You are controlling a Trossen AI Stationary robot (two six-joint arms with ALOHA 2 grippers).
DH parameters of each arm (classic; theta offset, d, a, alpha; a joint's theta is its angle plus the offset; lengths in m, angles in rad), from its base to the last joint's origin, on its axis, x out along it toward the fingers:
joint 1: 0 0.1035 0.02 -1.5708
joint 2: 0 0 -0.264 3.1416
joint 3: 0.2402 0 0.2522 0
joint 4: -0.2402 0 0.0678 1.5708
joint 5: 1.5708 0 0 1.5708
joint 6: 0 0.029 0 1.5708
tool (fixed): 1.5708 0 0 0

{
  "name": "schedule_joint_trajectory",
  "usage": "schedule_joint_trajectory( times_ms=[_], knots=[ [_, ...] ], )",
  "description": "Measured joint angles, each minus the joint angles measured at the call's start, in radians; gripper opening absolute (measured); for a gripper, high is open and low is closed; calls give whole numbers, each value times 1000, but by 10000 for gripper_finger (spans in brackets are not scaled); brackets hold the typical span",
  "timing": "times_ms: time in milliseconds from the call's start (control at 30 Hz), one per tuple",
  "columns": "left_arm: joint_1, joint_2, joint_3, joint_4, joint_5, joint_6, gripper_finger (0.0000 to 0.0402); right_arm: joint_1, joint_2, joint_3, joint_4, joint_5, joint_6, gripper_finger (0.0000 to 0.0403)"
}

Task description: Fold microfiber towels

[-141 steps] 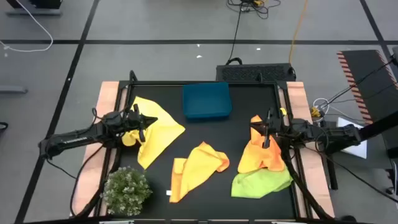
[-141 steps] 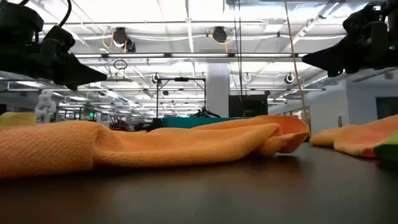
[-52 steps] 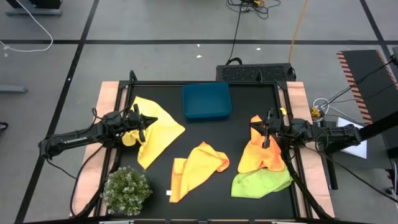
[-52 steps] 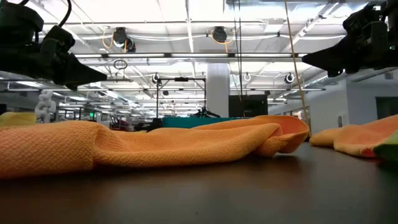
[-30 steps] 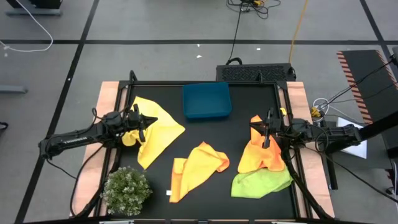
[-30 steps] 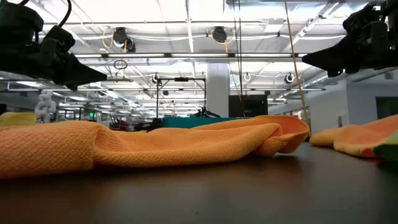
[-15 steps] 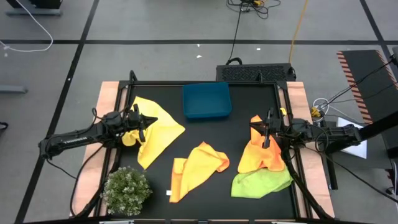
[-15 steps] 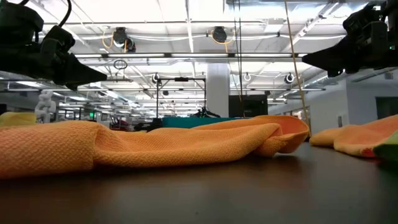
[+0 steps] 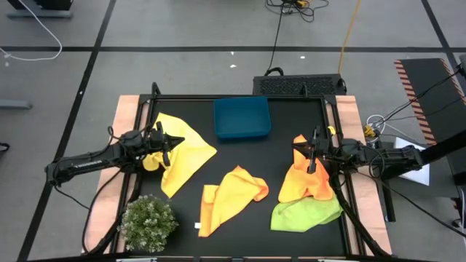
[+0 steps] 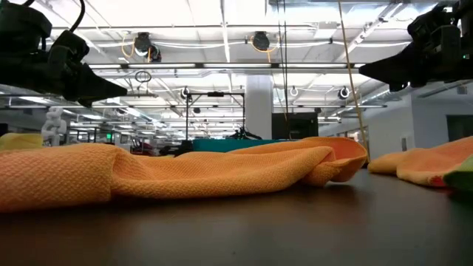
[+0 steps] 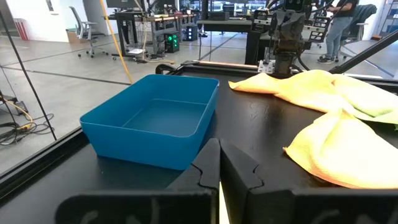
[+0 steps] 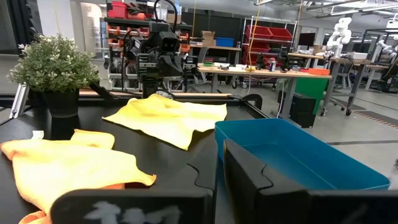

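A yellow towel lies spread at the table's left. A crumpled yellow-orange towel lies in the middle near the front and also shows in the low view. An orange towel lies at the right, partly over a lime green towel. My left gripper hovers over the yellow towel, shut and empty; its closed fingers show in the left wrist view. My right gripper hovers over the orange towel's far end, shut and empty. Both grippers hang above the table in the low view.
A blue plastic bin stands at the table's far middle. A small bushy plant stands at the front left corner. Bare black table shows between the bin and the middle towel. Wooden rails and a black frame edge the table.
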Motion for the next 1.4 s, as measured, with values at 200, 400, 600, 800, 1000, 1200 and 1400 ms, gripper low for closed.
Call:
schedule_joint_trajectory(
  times_ms=[200,400,600,800,1000,1200,1400],
  knots=[
    [0,0,0,0,0,0,6,0,0,0,0,0,0,15],
    [-1,1,0,91,31,-46,6,0,0,0,0,0,0,15],
    [-24,27,0,392,161,-286,6,0,0,0,0,0,0,15],
    [-104,115,26,585,345,-262,5,0,0,0,0,0,0,15],
    [-183,280,222,336,325,-157,5,0,0,0,0,0,0,15],
    [-280,532,366,229,246,-46,6,0,0,0,0,0,0,15],
    [-340,731,406,288,217,-71,5,0,0,0,0,0,0,15]
  ],
)
